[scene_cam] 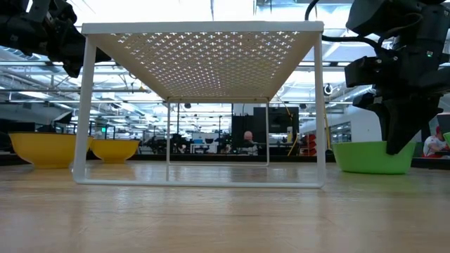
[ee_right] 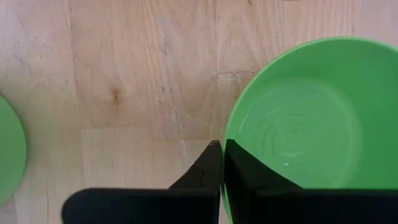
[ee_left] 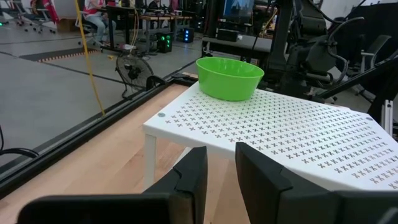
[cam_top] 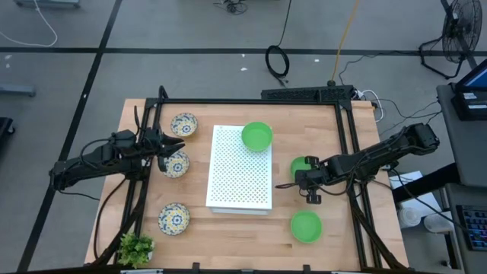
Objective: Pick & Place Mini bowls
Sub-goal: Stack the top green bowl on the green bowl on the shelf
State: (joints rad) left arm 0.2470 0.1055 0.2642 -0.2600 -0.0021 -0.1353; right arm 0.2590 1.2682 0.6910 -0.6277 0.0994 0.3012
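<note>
Three plain green mini bowls show in the high view. One point(cam_top: 256, 135) stands on the white perforated board point(cam_top: 240, 183), one point(cam_top: 301, 164) sits under my right gripper point(cam_top: 306, 178), and one point(cam_top: 306, 226) rests nearer the near edge. Three patterned bowls point(cam_top: 183, 124), point(cam_top: 174, 165), point(cam_top: 174, 218) rest on the table to the left of the board. My right gripper point(ee_right: 222, 155) is shut on the middle green bowl point(ee_right: 305, 118). My left gripper point(ee_left: 221, 168) is open and holds nothing. It hovers over the middle patterned bowl and faces the board. My right gripper holds the green bowl by its rim point(ee_right: 225, 138), one finger inside the bowl and one outside. It comes from above, pointing down. In the low view the bowl point(scene_cam: 373, 158) sits upright with its base on the table.
The board stands on thin white legs point(scene_cam: 86, 112), with open space beneath it. A small leafy plant point(cam_top: 135, 247) sits at the near left corner. A black frame point(cam_top: 346, 129) runs along the table's far and side edges. Bare wood lies between the board and the green bowls.
</note>
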